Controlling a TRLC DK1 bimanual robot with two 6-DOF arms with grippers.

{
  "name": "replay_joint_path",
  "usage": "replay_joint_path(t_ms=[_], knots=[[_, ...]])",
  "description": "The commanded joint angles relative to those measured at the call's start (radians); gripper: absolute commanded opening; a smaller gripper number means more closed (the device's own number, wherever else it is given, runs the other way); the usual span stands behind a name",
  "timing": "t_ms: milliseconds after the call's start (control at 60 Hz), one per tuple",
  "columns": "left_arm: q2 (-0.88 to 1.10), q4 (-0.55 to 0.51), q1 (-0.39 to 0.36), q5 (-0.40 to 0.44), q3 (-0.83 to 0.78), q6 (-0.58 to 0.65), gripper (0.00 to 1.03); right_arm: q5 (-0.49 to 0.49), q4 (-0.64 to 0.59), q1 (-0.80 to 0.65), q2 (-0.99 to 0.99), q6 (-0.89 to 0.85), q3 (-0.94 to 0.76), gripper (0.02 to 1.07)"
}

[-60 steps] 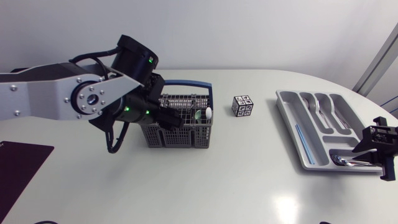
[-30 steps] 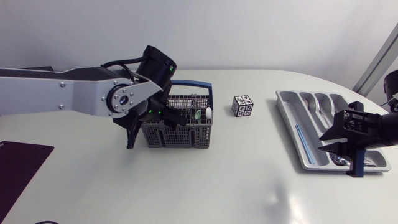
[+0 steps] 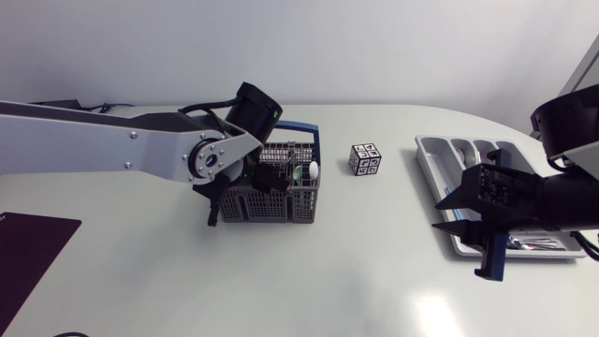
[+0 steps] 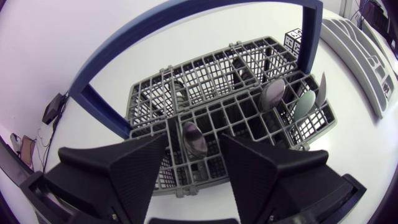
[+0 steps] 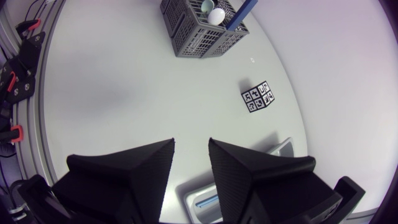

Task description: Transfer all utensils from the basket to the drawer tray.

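Head view places the grey lattice basket (image 3: 281,208) with its blue handle left of the worktop's (image 3: 356,276) middle. The left arm's wrist leans over it and hides much of the inside. Only a white rounded end (image 3: 315,169) and a pale green piece (image 3: 298,173) show at the basket's tray-side end. A marker cube (image 3: 365,159) stands between the basket and the grey drawer tray (image 3: 429,148). The right arm covers part of the tray, and a silvery utensil (image 3: 535,244) lies in its cross compartment. The right pincer (image 3: 438,214) hangs just beside the tray's rim, over bare worktop, with its fingers spread and nothing between them. A dark mat (image 3: 28,251) lies at the worktop's left corner.

Left wrist view shows what the arm hides from above. The left pincer (image 4: 193,169) is spread wide just above the basket. A shiny spoon bowl (image 4: 194,138) stands upright in a cell between the fingers, touching neither. A second spoon bowl (image 4: 272,93) stands further along, in a cell beside the pale green one.

Right wrist view looks across the worktop to the basket and cube, with a tray corner beside its own fingers.
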Motion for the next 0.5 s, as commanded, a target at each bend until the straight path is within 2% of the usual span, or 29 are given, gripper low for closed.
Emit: replay_joint_path(t_ms=[0,183,233,317,450,483], knots=[[0.017,0.006,-0.014,-0.038,0.027,-0.019,0.5,0.013,0.023,0.021,-0.016,0.045,-0.041,0.48],[0.009,0.009,-0.011,-0.05,0.021,-0.022,0.43,0.034,0.056,0.05,-0.021,0.057,-0.075,0.49],[0.009,0.012,-0.01,-0.05,0.018,-0.022,0.36,0.034,0.059,0.055,-0.026,0.057,-0.079,0.49],[0.005,0.02,-0.01,-0.053,0.008,-0.024,0.29,0.034,0.065,0.058,-0.036,0.059,-0.09,0.49],[0.003,0.031,-0.005,-0.059,0.004,-0.024,0.28,0.036,0.069,0.066,-0.044,0.059,-0.102,0.49],[0.003,0.031,-0.005,-0.059,0.002,-0.024,0.25,0.039,0.071,0.069,-0.046,0.062,-0.106,0.49]])
